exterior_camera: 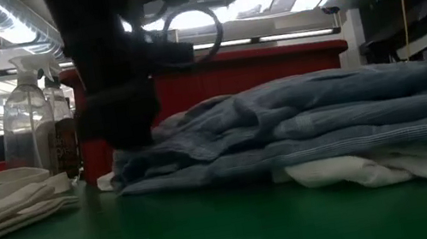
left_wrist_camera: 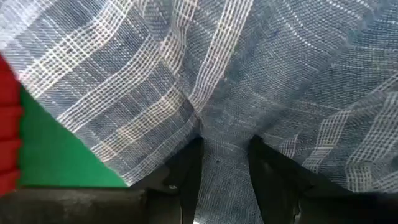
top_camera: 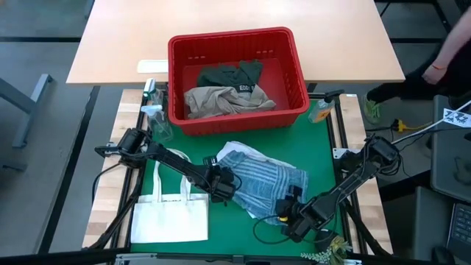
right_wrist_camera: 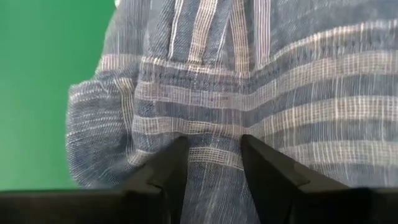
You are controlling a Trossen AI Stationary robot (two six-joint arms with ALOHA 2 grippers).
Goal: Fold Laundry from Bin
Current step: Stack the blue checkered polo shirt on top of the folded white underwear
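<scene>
A blue-and-white striped garment [top_camera: 261, 177] lies bunched in folds on the green mat [top_camera: 324, 147], with white cloth [exterior_camera: 361, 169] showing under its edge. My left gripper [top_camera: 224, 185] is shut on its left side. My right gripper [top_camera: 283, 210] is shut on its near right part. In the low view the striped garment [exterior_camera: 326, 118] is a low heap, and my left gripper [exterior_camera: 125, 138] comes down at its left end. The red bin [top_camera: 298, 81] stands at the far side and holds a tan piece [top_camera: 221, 99] and a dark green piece [top_camera: 235, 73]. My left gripper pinches a fold of the striped cloth [left_wrist_camera: 224, 143] between its two fingers, at the heap's left edge. It comes steeply from above, slanting in from the left. Creases run out from the pinch. The garment rests on the mat. My right gripper pinches the striped cloth just below a stitched band [right_wrist_camera: 214, 146] between its two fingers, at the heap's near right part. It slants steeply down from the near right. One layer or several, I cannot tell. The garment lies on the mat.
A flat white tote bag [top_camera: 171, 217] lies at the near left. Clear spray bottles [top_camera: 154, 110] stand left of the bin, and an orange-filled bottle [top_camera: 321, 110] stands to its right. A person's arm [top_camera: 441, 66] shows beyond the far right corner.
</scene>
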